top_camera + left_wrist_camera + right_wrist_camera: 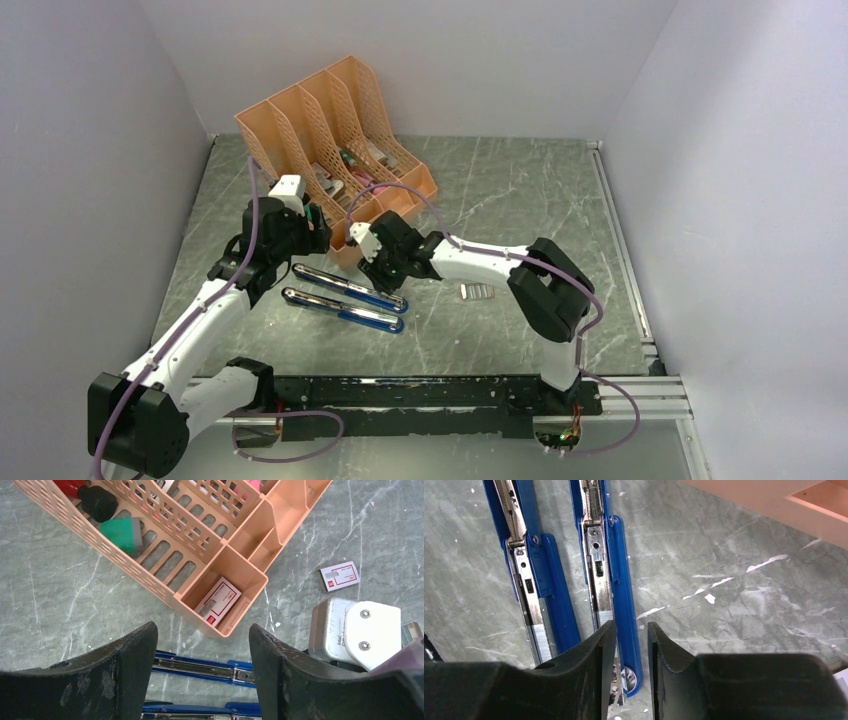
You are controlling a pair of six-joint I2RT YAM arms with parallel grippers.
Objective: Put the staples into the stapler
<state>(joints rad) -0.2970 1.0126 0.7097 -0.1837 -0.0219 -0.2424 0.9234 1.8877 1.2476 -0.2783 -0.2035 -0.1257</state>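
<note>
Two staplers lie opened on the table as blue-and-chrome bars side by side, the far one (350, 285) (606, 570) and the near one (345, 310) (529, 570). The staples (476, 291), a small silvery block, rest on the table to the right of them. My right gripper (375, 265) (631, 627) hovers over the right end of the far bar, its jaws only a narrow gap apart with the blue arm showing below between them. My left gripper (308, 235) (202, 630) hangs wide open above the bars (200, 667), holding nothing.
An orange mesh desk organizer (330, 140) (200, 560) stands just behind the staplers, with a white-and-red box (217, 601) in its front bin. Another such box (340, 575) lies on the table. The right arm's wrist (357, 630) is close beside my left gripper.
</note>
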